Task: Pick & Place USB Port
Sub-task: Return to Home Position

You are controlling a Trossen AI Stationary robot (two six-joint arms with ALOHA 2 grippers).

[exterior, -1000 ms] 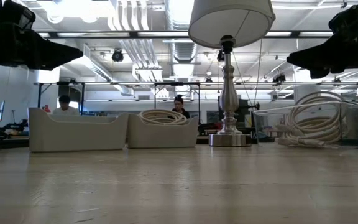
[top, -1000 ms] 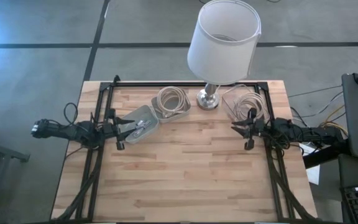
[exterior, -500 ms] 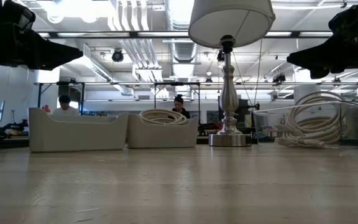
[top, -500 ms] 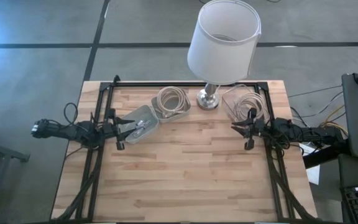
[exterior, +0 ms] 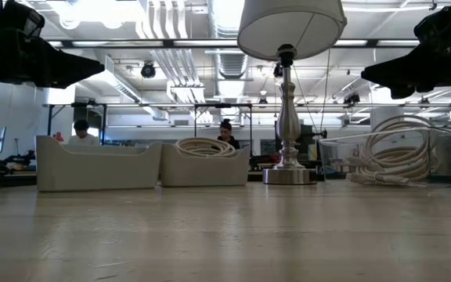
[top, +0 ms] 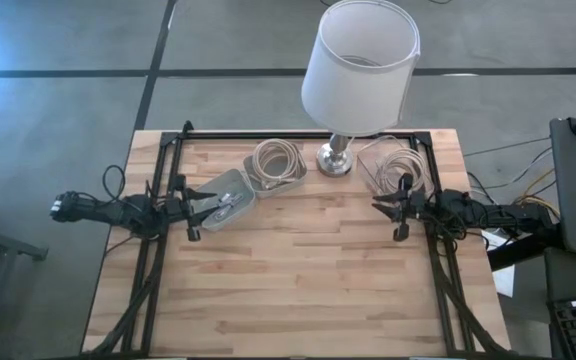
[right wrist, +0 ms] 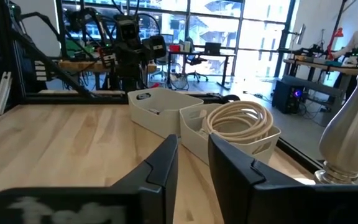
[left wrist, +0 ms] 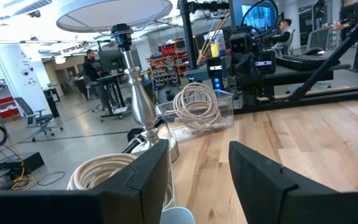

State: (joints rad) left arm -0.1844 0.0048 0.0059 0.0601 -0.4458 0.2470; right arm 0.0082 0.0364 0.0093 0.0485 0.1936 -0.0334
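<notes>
Both arms hover over the table's side edges and hold nothing. My left gripper (top: 196, 212) is open at the left side, just left of a tilted white bin (top: 225, 197) that holds small pale items; whether one is the USB port I cannot tell. In the left wrist view the left gripper (left wrist: 197, 171) has its fingers apart. My right gripper (top: 394, 213) is open at the right side, just near of a clear bin (top: 393, 165) with a coiled cable. In its own wrist view the right gripper (right wrist: 192, 165) shows a narrow gap between the fingers.
A second white bin (top: 276, 164) with a coiled white cable stands beside the first. A lamp with a white shade (top: 360, 62) stands on its metal base (top: 336, 158) at the far edge, between the bins. Bare wooden table (top: 298, 270) spreads toward the near edge. People sit in the room behind.
</notes>
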